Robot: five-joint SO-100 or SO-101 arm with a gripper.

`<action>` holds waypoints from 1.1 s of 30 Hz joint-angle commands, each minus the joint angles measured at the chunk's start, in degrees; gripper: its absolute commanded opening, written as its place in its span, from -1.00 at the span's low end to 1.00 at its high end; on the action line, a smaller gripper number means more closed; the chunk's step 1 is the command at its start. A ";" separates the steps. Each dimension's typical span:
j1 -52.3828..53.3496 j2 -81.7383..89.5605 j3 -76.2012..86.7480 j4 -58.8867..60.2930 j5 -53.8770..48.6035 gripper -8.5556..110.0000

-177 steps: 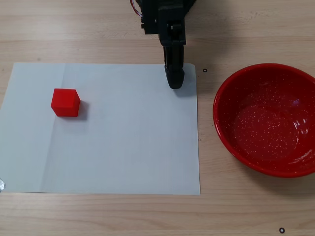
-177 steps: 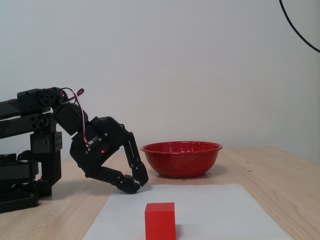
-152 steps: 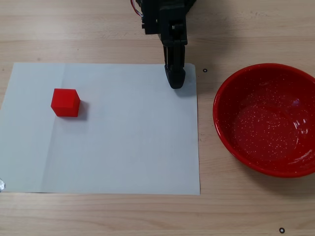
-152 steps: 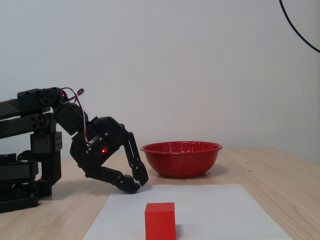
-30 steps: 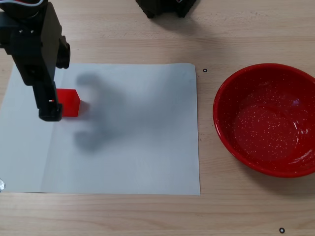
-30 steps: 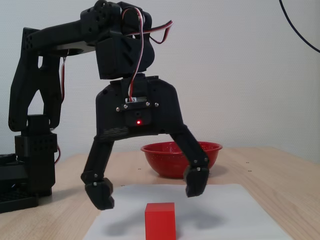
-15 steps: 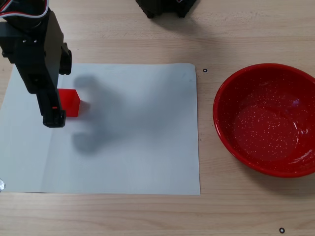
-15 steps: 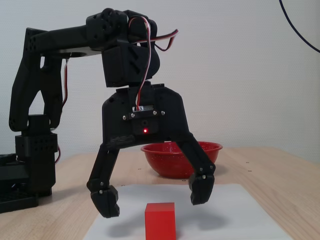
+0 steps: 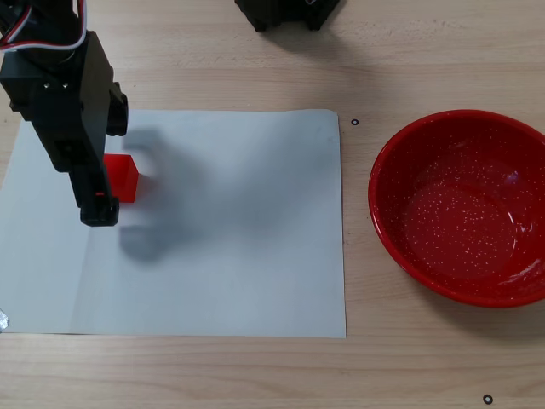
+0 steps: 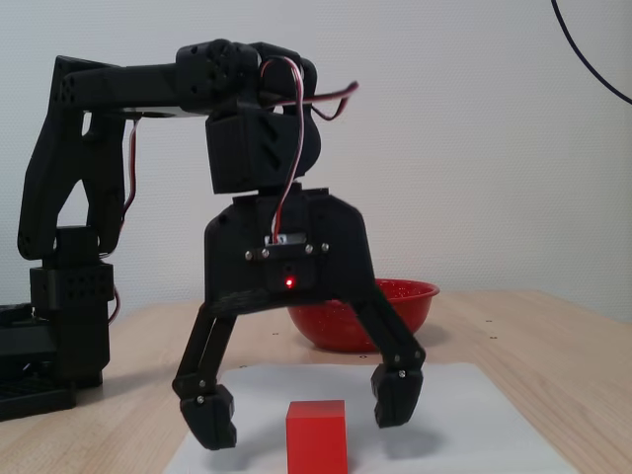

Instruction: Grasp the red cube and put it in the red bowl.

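Over the red cube point(image 10: 317, 435) the gripper point(image 10: 301, 420) is hung w/ its jaws spread wide, one fingertip point(image 10: 208, 417) seen on each side of the cube in the side-on fixed view, nothing clamped yet. The cube is set on a white paper sheet point(image 9: 221, 230), near the sheet's far-left part in the top-down fixed view, where it is half hidden under the arm point(image 9: 68, 102). The red bowl point(image 9: 464, 207) is placed well apart from the cube, off the sheet's opposite edge, and is empty.

Risks, as judged: the tips appear to be level w/ the cube's upper half only, so a close from this height could pinch just the top edge and the cube could tip or squirt out. Fore-aft alignment can't be read from the side view; if the fingers are offset from the cube's centre, it may be nudged or spun rather than gripped. Paper is smooth and loose, so the cube or the sheet itself could be slid by a push. A weak grip could be lost over the long carry to the bowl.

The sheet is laid on a light wooden table point(image 9: 409, 51); a plain white wall point(image 10: 474, 148) is seen behind, w/ a black cable point(image 10: 592, 69) at the top corner.
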 commanded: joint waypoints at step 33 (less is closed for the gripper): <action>1.23 2.02 -1.93 -3.34 0.88 -0.67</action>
